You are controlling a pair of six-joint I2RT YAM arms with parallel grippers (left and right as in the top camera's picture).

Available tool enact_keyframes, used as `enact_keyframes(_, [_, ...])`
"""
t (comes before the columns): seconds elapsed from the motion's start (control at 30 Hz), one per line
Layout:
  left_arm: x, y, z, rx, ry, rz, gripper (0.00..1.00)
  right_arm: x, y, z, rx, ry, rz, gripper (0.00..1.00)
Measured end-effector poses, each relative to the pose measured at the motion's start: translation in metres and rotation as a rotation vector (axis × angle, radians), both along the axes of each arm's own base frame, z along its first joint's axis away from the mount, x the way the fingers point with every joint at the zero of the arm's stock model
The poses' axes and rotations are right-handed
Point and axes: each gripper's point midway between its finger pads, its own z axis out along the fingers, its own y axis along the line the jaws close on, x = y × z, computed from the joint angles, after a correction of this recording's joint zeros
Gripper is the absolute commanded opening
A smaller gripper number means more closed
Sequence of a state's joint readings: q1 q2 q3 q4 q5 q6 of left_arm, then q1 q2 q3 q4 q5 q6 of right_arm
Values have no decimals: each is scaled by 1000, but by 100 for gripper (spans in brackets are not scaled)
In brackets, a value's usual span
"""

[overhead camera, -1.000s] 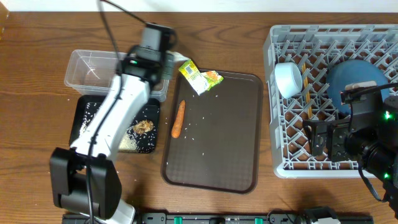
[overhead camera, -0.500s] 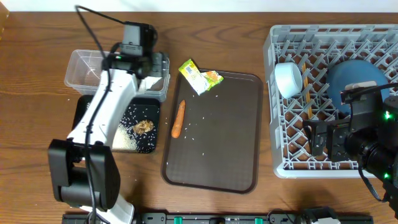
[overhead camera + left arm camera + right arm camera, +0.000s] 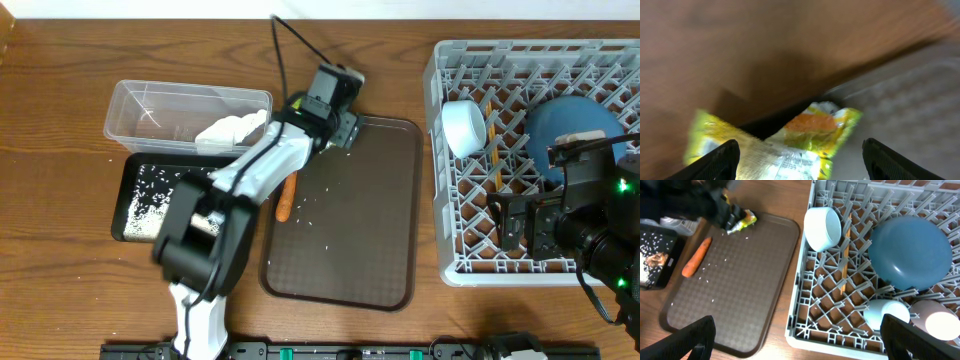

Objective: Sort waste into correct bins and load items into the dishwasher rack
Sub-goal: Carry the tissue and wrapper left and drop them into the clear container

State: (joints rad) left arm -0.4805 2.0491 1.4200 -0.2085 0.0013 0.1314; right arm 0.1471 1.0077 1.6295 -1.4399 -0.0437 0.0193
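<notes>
My left gripper (image 3: 800,169) is open and hangs just above the yellow-green packet (image 3: 790,145), one finger on each side of it. The packet (image 3: 742,221) lies at the far left corner of the brown serving tray (image 3: 350,260). An orange carrot (image 3: 696,257) lies at that tray's left edge. A crumpled white tissue (image 3: 230,130) sits in the clear tub (image 3: 140,100). The black tray (image 3: 135,215) holds rice and a brown scrap (image 3: 655,260). My right gripper (image 3: 800,350) is open and empty above the grey rack (image 3: 440,200).
In the rack stand a white bowl (image 3: 822,227), a blue plate (image 3: 912,250), a chopstick (image 3: 844,255), a pale blue cup (image 3: 885,312) and a pink cup (image 3: 935,322). Loose rice grains (image 3: 315,200) dot the brown tray. My left arm (image 3: 250,175) crosses the black tray and the carrot.
My left gripper has opened and swung right from over the clear tub to the packet. The tissue now shows lying in the tub. The right arm has not moved.
</notes>
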Motion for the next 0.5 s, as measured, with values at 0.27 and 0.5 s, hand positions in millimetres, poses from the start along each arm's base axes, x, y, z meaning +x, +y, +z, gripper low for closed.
enact_keyframes(0.27, [2,13,-46,63,58,33,57,0,0,0,0,0,0,99])
enact_keyframes(0.5, [-14,5,-51,79,105,-3,6,0,0,0,0,0,0,99])
